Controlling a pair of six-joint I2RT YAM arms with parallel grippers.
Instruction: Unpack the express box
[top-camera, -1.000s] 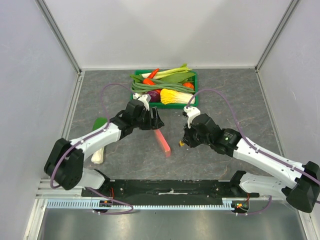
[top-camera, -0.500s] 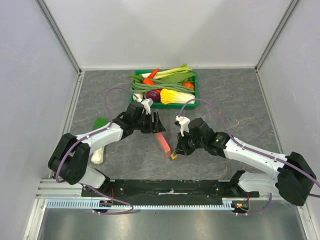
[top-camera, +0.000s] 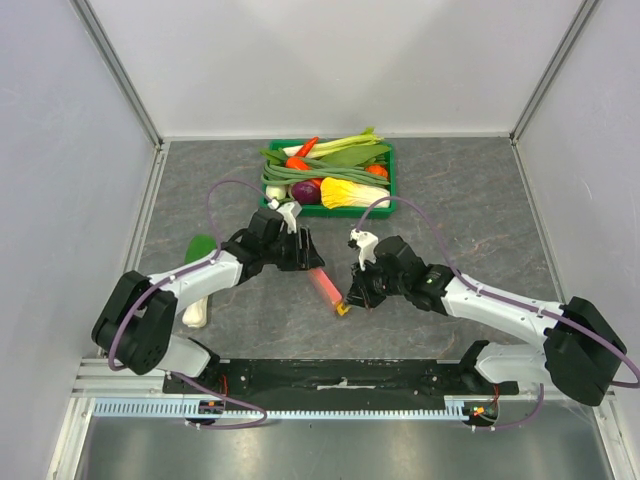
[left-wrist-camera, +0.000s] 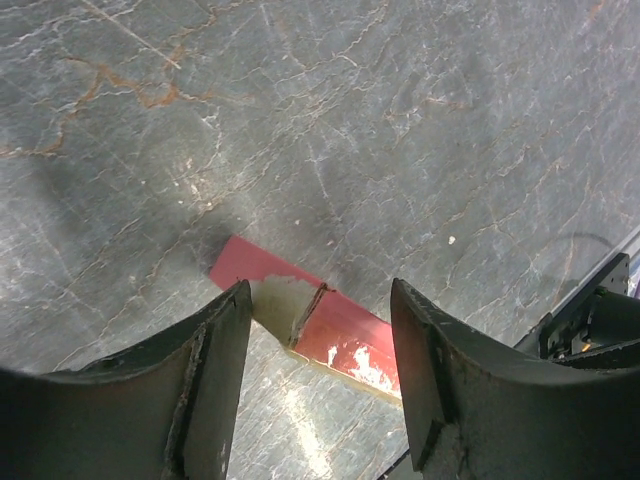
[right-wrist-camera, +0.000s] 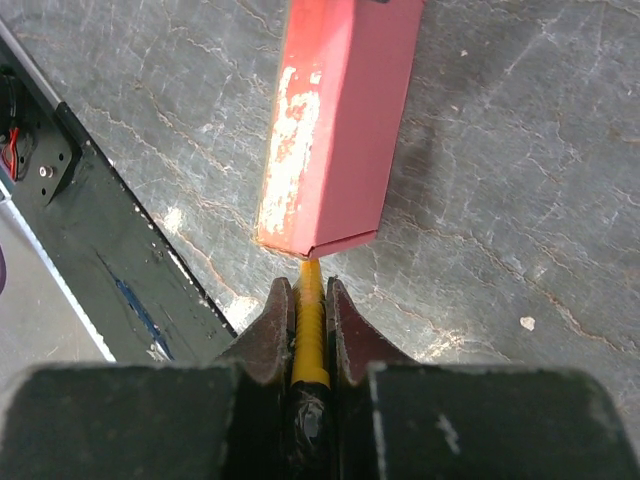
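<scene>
We see the express box (top-camera: 325, 288) lying on the grey marbled table (top-camera: 470, 210) near the middle, in front of the green crate (top-camera: 391, 178) of vegetables and well apart from it. Its long axis runs from the left gripper (top-camera: 308, 256) at its far end down to the right gripper (top-camera: 349, 300) at its near end. The left arm (top-camera: 200, 273) reaches from its base at the near left corner up and inward, its white forearm slanting toward the centre and its wrist bent down over the box. In the left wrist view, the left gripper (left-wrist-camera: 320, 300) has its jaws spread wide, one dark finger (left-wrist-camera: 215, 350) on either side of the box (left-wrist-camera: 335, 335). We cannot tell whether the fingers touch it. The cardboard shows a pale torn patch and scuffed white marks on its pink face. The right arm (top-camera: 500, 303) stretches low from the near right corner across to the centre, its forearm nearly level and its wrist aimed at the box's near end. In the right wrist view, the right gripper (right-wrist-camera: 307, 290) is clamped narrowly on a yellow tool (right-wrist-camera: 310, 335), whose tip meets the near end flap of the box (right-wrist-camera: 335, 130). At the left of the table, a green object (top-camera: 200, 245) and a white object (top-camera: 195, 313) lie beside the left arm.
</scene>
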